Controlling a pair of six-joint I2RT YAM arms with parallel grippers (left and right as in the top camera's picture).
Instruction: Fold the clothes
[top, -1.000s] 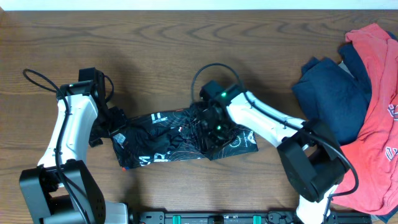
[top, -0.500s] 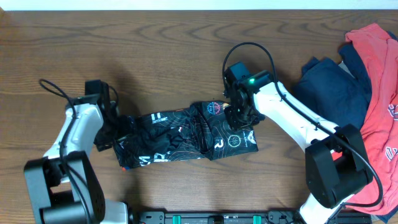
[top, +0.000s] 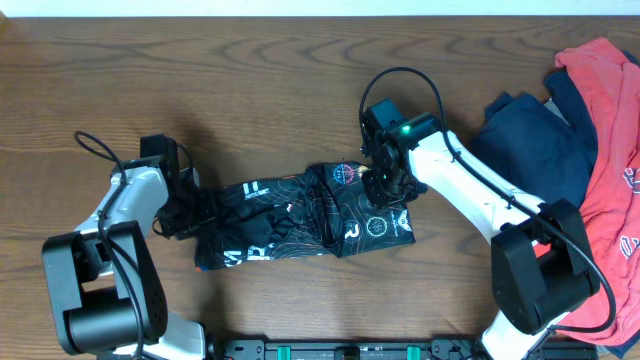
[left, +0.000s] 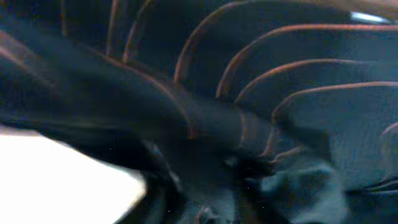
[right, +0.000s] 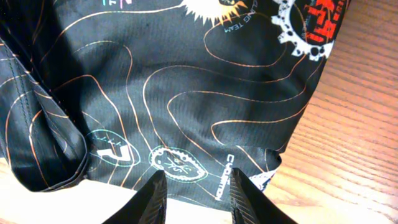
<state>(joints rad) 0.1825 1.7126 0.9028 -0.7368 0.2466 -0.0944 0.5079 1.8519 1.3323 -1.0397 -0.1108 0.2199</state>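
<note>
Jersey: the black jersey (top: 290, 215) lies bunched in a rough band in the middle of the table (top: 300, 80), not yet folded flat.
Left gripper (top: 188, 208): at the jersey's left end. Its wrist view shows only blurred cloth pressed close, so I cannot tell whether it grips.
Right gripper (right: 198, 180): over the jersey's right part, fingers spread, holding nothing.
Other clothes: navy garment (top: 530, 150) and red garment (top: 610, 190) are heaped at the right, well apart from the jersey.
Risk: a pull from the left alone would likely drag the whole bundle instead of straightening it, and a blind pinch could catch several layers.
</note>
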